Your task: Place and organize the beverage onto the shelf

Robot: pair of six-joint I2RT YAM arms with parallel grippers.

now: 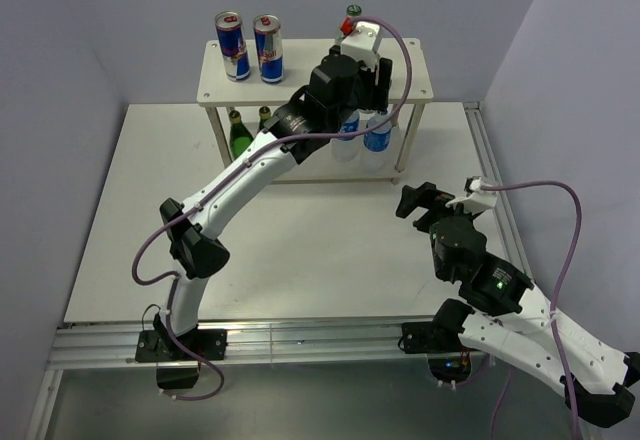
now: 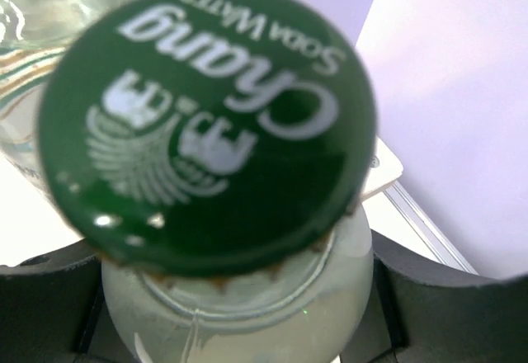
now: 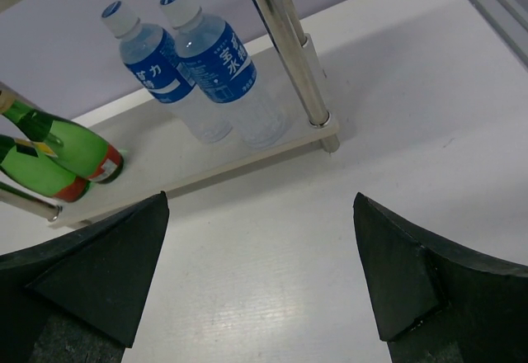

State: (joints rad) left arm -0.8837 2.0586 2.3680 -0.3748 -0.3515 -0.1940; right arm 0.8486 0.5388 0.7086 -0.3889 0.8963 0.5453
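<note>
My left gripper point(image 1: 378, 78) hovers over the right end of the shelf point(image 1: 300, 63), on its top tier. It is shut on a clear bottle point(image 2: 247, 322) with a green cap point(image 2: 206, 124), held just under the cap. A second clear bottle point(image 2: 37, 16), green-capped point(image 1: 353, 10), stands right behind it. Two blue-silver-red cans point(image 1: 250, 47) stand at the top tier's left end. On the lower tier point(image 3: 206, 165) are two blue-capped water bottles point(image 3: 206, 62) and two green bottles point(image 3: 58, 153). My right gripper point(image 3: 260, 200) is open and empty, high over the table facing the shelf.
A silver shelf leg point(image 3: 285, 41) stands just right of the water bottles. The white table point(image 1: 320, 250) has a metal rail along its right edge point(image 1: 490, 160) and near edge. Purple walls close in behind the shelf and at both sides.
</note>
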